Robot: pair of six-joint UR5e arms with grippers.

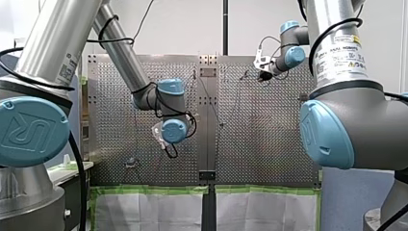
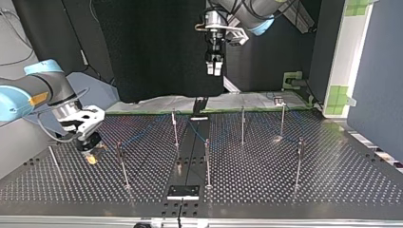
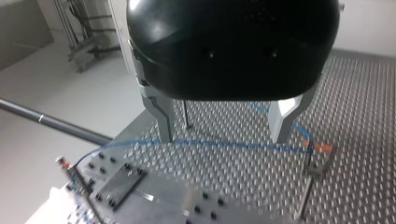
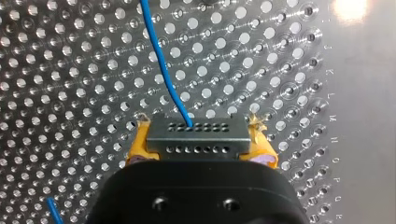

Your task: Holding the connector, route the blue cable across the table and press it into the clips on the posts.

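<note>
My right gripper (image 4: 200, 156) has yellow pads shut on the grey connector (image 4: 198, 134), just above the perforated table (image 4: 70, 70). The blue cable (image 4: 161, 60) leaves the connector's face and runs ahead over the holes. In the top view this gripper (image 2: 90, 147) sits low at the left, beside a thin post (image 2: 122, 164). My left gripper (image 3: 223, 133) hangs open high over the table, nothing between its metal fingers (image 3: 163, 121). Under it the blue cable (image 3: 224, 143) stretches across to a clip on a post (image 3: 316, 164). The top view has my left gripper (image 2: 214, 70) up at the middle.
Several thin upright posts (image 2: 243, 124) stand spread over the table. A black plate (image 2: 183, 191) lies at the top view's near edge, with a dark centre strip behind it. A small fixture (image 2: 279, 100) sits at the far edge. Dark screens rise behind the table.
</note>
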